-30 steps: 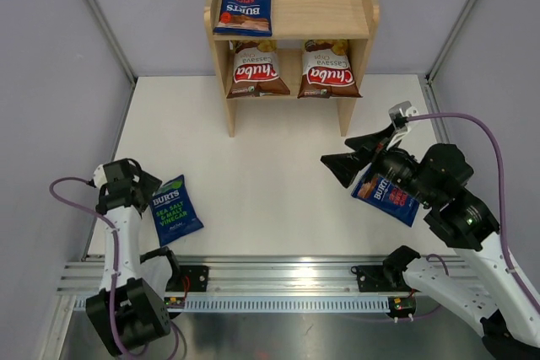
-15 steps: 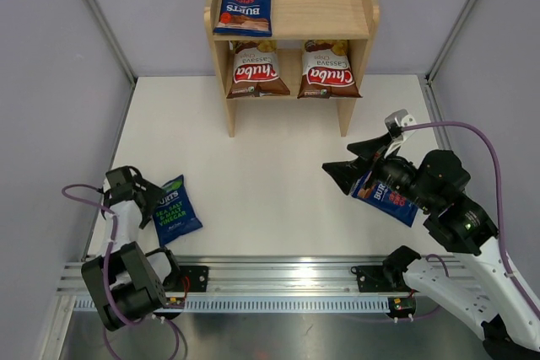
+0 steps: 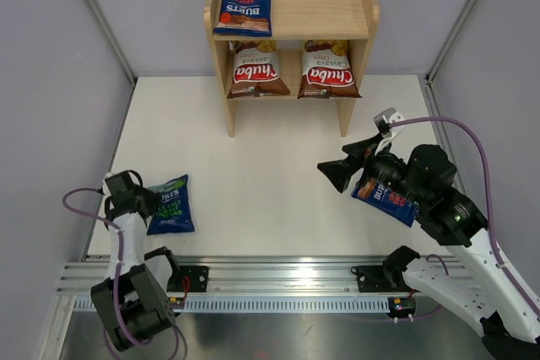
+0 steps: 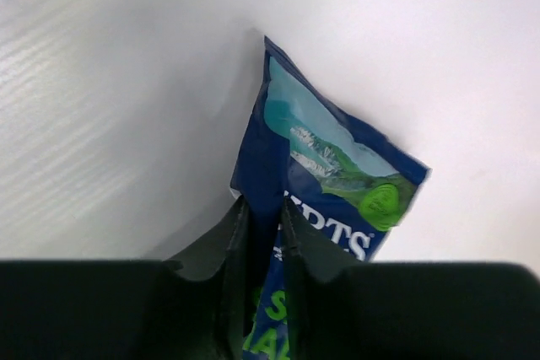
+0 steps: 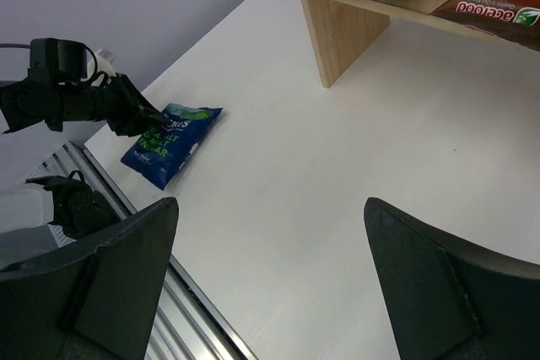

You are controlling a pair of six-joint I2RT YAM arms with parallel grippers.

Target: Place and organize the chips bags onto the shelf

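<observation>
**Pinching a Burts bag at the table's left edge**

From above, the shelf [image 3: 325,8] holds one red-labelled Burts bag [image 3: 245,6] flat on the left of its top tier. Two Chuba bags [image 3: 256,69] [image 3: 328,69] lean side by side on the lower tier. On the white table [image 3: 270,166], the left gripper [image 3: 145,200] meets the left edge of the green-labelled Burts bag [image 3: 171,206]. The right gripper [image 3: 337,172] hangs spread wide above bare table, with a third Burts bag [image 3: 386,197] partly hidden under that arm. Grey walls [image 3: 51,82] close in three sides, and a metal rail [image 3: 278,271] runs along the near edge.

The left wrist view shows the fingers [image 4: 240,217] pressed close, pinching the bag's edge between them.

The right wrist view shows its own fingers [image 5: 135,242] far apart and holding nothing. The shelf's lower tier is at the top, and the left gripper [image 5: 152,115] is on the green-labelled bag.
</observation>
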